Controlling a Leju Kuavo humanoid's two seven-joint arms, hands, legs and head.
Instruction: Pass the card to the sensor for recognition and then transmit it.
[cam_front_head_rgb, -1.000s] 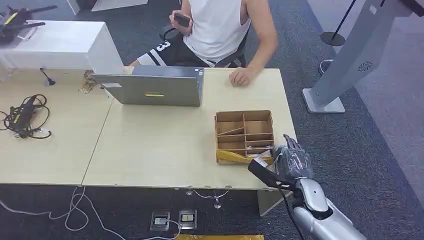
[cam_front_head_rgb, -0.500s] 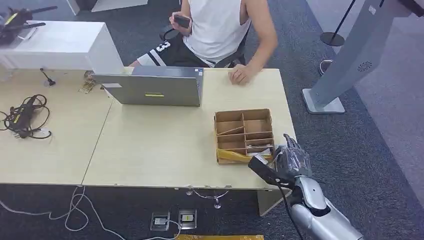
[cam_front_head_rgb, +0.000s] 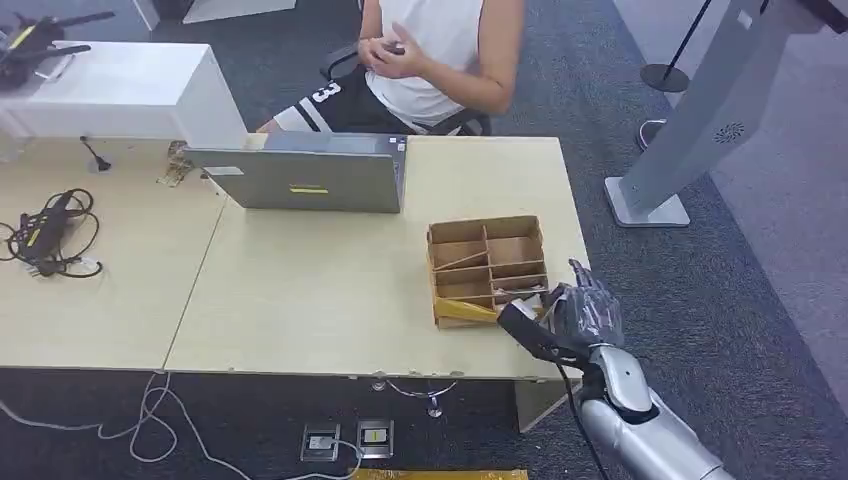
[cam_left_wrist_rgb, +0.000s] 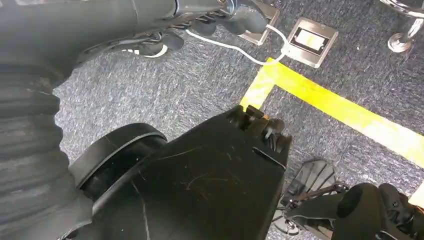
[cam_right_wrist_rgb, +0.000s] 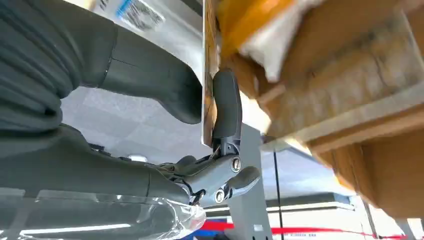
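- Looking down from the head camera, I see the pale wooden table (cam_front_head_rgb: 300, 290) spreading away to the left of my right hand (cam_front_head_rgb: 580, 312), which sits at the table's near right corner, with open dark carpet on its other side.
- A grey stand (cam_front_head_rgb: 700, 110) rises well beyond the hand on the carpet side, far apart from it.
- A person (cam_front_head_rgb: 435, 50) sits at the far table edge, both their hands drawn up to the chest, away from the tabletop.
- An open grey laptop (cam_front_head_rgb: 305, 175) lies ahead and well left of the hand.
- I see the divided cardboard box (cam_front_head_rgb: 488, 265) just beside the hand, its near corner against my fingers; this is the closest thing in the way.
- In the right wrist camera, thumb and a dark finger (cam_right_wrist_rgb: 226, 107) pinch a thin card (cam_right_wrist_rgb: 207, 75) edge-on, right against the box wall.
- Cables (cam_front_head_rgb: 45, 235) lie far left.
- My left hand is set fully open.
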